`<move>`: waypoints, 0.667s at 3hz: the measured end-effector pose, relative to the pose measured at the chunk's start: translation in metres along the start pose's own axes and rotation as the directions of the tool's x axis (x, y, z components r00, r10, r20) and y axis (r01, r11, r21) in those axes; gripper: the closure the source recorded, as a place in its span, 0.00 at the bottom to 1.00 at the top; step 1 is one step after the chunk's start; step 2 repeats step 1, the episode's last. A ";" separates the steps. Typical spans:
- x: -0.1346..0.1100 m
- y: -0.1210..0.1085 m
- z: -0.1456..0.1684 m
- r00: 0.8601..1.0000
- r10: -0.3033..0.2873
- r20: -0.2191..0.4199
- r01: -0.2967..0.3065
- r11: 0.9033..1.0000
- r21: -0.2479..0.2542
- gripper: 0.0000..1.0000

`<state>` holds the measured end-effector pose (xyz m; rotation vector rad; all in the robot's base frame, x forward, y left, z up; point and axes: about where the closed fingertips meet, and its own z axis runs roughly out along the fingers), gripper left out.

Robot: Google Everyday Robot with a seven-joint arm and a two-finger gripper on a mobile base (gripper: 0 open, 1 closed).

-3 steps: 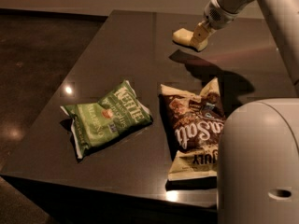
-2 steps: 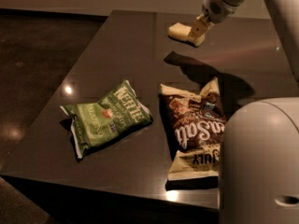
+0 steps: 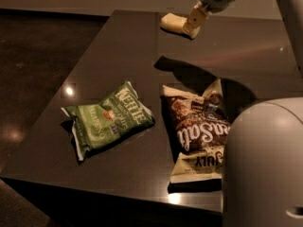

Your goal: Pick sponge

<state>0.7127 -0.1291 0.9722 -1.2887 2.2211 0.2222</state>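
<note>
Green chip bag point(image 3: 109, 122): noted flat on the desk point(image 3: 123, 46), well below and left of the pincer. Sponge point(image 3: 171, 22): seen just left of the pincer point(image 3: 191, 26), pinched by its right end and held clear of the desk, with a shadow cast beneath. Brown chip bag point(image 3: 196, 131): laid well below the pincer. Risk judged: only the sponge's end appears caught. Being soft, it could be squeezed out and dropped if the arm were swung fast.
</note>
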 end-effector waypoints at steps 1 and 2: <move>-0.001 0.001 0.000 1.000 -0.003 0.003 0.003 1.000 -0.003 1.00; -0.001 0.001 0.000 1.000 -0.003 0.003 0.003 1.000 -0.003 1.00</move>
